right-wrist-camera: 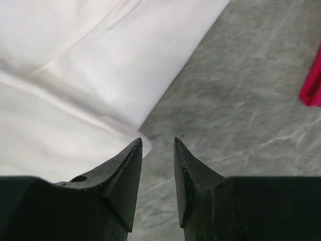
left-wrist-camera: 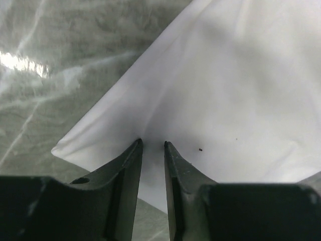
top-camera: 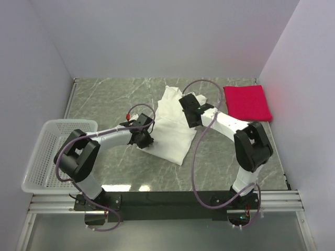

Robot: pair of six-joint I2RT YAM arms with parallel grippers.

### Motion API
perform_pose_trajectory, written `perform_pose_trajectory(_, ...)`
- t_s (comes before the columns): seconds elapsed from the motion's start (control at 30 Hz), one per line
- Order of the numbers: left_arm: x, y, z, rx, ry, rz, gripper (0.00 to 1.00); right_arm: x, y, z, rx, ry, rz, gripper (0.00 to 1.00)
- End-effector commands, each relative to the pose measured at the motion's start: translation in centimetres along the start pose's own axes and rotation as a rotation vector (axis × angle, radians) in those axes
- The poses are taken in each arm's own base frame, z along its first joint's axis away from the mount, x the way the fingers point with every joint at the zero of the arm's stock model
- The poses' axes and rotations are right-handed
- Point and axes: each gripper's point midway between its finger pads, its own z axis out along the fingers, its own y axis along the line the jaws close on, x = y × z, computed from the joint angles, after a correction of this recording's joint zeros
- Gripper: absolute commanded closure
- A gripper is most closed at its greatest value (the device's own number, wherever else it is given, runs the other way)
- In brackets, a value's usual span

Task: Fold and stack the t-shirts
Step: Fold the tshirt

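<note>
The white t-shirt [top-camera: 175, 133] lies partly folded in the middle of the table, with no print showing. My left gripper [top-camera: 145, 140] is at its lower left edge. In the left wrist view the jaws [left-wrist-camera: 152, 143] stand a little apart, tips down on the white cloth [left-wrist-camera: 225, 75] near a corner. My right gripper [top-camera: 188, 117] is at the shirt's upper right edge. In the right wrist view it [right-wrist-camera: 158, 140] is slightly open and empty, straddling the cloth's edge [right-wrist-camera: 75, 60] and bare table. The red shirt [top-camera: 247, 102] lies folded square at the back right; its edge shows in the right wrist view [right-wrist-camera: 313, 85].
A white mesh basket [top-camera: 39, 157] stands at the table's left edge beside the left arm. White walls close in the left, back and right sides. Bare marbled tabletop [top-camera: 104, 99] lies behind the left gripper.
</note>
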Motion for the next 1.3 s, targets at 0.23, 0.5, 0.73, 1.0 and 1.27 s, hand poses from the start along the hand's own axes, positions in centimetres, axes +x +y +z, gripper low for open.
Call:
perform_pose_trajectory(0.23,8.3,5.1,-5.2,-0.017,0.172,-0.097,0.59,3.0,3.5,-6.2,-0.453,-0.012,0.372,0.61)
perform_pose_trajectory(0.5,2.0,2.3,-8.5,0.091,-0.076,0.037,0.35,4.9,3.2,-5.9,-0.673,0.028,0.565,0.53)
perform_pose_trajectory(0.73,-5.0,-2.4,-7.4,0.242,-0.209,0.247,0.38,5.3,3.6,-4.9,-0.759,0.049,0.615,0.53)
perform_pose_trajectory(1.0,-6.9,-4.8,-4.4,0.281,-0.175,0.414,0.39,6.3,4.3,-2.8,-0.783,0.099,0.643,0.53)
perform_pose_trajectory(1.27,-7.4,-4.8,-1.7,0.243,-0.140,0.479,0.40,6.4,4.9,-1.6,-0.804,0.125,0.614,0.53)
